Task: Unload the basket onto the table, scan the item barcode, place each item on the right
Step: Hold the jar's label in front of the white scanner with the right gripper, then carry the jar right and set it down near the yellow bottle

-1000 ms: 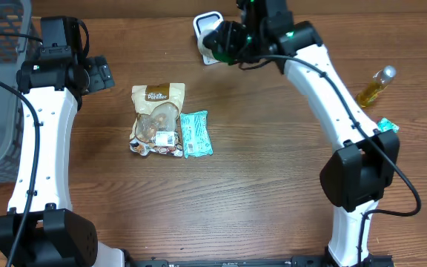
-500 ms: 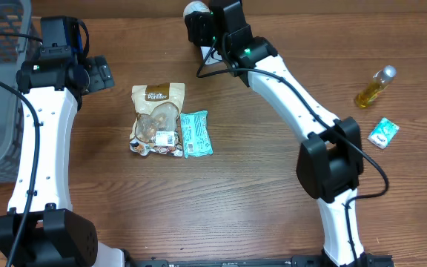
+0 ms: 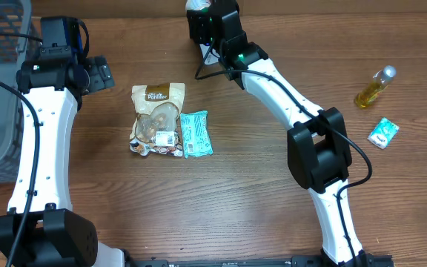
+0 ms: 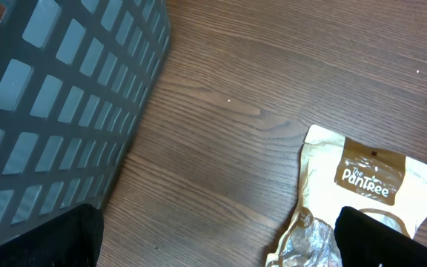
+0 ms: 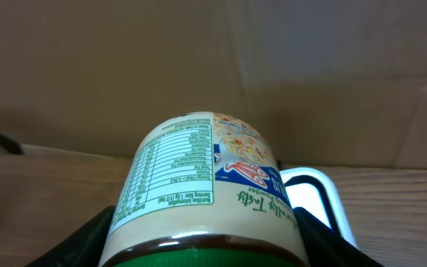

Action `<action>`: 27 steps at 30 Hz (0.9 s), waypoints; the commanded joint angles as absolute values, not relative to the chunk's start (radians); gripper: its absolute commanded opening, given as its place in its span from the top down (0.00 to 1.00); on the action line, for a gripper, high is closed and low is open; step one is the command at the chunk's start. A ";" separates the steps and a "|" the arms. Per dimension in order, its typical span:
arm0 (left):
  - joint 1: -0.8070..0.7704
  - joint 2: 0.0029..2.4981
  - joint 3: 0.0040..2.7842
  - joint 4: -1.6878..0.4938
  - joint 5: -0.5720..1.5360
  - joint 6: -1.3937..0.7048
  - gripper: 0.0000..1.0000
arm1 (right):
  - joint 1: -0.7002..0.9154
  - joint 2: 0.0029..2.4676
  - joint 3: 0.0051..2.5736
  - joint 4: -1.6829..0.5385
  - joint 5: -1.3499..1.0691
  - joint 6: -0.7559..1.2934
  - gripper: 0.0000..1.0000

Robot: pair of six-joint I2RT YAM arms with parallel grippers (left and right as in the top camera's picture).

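The right fingers (image 5: 98, 236) grasp the jar (image 5: 199, 185), one dark finger pressed to each side of it near its green end. The jar lies on its side in the grip, held off the bench (image 3: 258, 185) at the far edge, with a brown cardboard wall behind it.

Its body is cream, with a rounded shoulder at the end away from the wrist camera. A thin brown ring and then a broad green band close the near end. A nutrition table in small green print on a white panel runs along the upper left side. To the right of that is a picture of pale food, a blue and red logo and green lettering. No barcode shows on the side that faces the wrist camera.

Just behind the jar and to its right stands the scanner (image 5: 330, 194), white-rimmed with a pale face inside a black border. From overhead the right arm hides most of it, and a black cable (image 3: 207, 65) loops from there back along the arm.

The left fingers (image 4: 43, 241) are spread wide and hold nothing. They hang above bare wood between the grey basket (image 4: 50, 111) and a tan pouch (image 3: 156, 119). A teal packet (image 3: 196, 133) touches the pouch's right side. A yellow bottle (image 3: 375, 87) and a small teal packet (image 3: 383, 133) lie well apart at the right.
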State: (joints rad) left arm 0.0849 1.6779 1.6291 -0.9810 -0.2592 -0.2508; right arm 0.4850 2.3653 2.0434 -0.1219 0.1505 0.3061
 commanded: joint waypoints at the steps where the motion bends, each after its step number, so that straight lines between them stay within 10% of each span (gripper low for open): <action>1: 0.078 1.682 1.632 -0.983 -0.269 -0.232 0.01 | 0.480 2.381 2.061 -0.104 0.202 0.282 0.71; 27: 0.078 1.682 1.632 -0.983 -0.269 -0.232 0.00 | 0.438 2.463 2.060 0.022 0.209 0.282 0.74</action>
State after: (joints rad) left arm 0.0849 1.6779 1.6291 -0.9813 -0.2592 -0.2508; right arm 0.4389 2.4790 2.0434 -0.0151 0.1921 0.2878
